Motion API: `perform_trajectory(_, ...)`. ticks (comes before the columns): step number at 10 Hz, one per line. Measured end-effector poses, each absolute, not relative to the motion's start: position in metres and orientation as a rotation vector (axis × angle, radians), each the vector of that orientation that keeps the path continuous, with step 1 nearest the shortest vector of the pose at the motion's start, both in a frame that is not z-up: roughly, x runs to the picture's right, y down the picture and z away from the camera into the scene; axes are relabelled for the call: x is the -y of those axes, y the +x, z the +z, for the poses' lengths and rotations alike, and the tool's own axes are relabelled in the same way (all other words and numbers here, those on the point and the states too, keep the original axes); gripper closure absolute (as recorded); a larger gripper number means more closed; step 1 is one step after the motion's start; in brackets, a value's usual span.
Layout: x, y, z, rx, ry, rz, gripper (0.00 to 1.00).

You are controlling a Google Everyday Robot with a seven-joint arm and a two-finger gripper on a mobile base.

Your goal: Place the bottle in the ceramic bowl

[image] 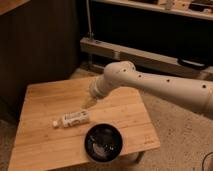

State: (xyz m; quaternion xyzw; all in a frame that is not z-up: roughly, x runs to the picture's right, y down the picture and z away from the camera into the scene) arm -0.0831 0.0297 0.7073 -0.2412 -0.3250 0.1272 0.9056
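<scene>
**Bottle lies on the table beside the bowl, jaws spread and empty above it**

The speckled floor (175,135) runs under and to the right of everything. Behind it stands a dark wall, with a pale ledge (135,54) crossing along its foot.

The wooden table (45,100) fills the lower left of the view, its light planks running left to right. Both of the task's things sit on its near half.

The white arm (165,89) comes in from the right edge and reaches across the table's far right corner. It ends in a rounded wrist joint over the middle of the top, and from there it bends down and to the left.

The ceramic bowl (102,143) stands upright near the table's front edge, right of centre. It is black and glossy, with a shiny ringed centre, and nothing lies in it.

The bottle (74,119) lies on its side on the bare wood, just beyond and to the left of the bowl and not touching it. Its white cap points left and its base points right, towards the arm. The pale label faces up.

The gripper (89,103) hangs below the wrist, angled down towards the bottle's base end. The jaws are spread apart and grasp nothing. Whether a tip touches the bottle cannot be told from this angle.
</scene>
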Motion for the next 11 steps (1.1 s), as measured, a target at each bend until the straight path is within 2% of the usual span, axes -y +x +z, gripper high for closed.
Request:
perform_trajectory(2,-0.011,-0.063,0.711,0.822,-0.420,0.226,0.35)
perform_trajectory(4,-0.002,-0.050,0.714,0.879,-0.393,0.217,0.35)
perform_trajectory(8,-0.012,-0.076,0.733,0.978,-0.621,-0.054,0.35)
perform_trajectory(11,-0.014,-0.084,0.740,0.982,-0.634,-0.213,0.35)
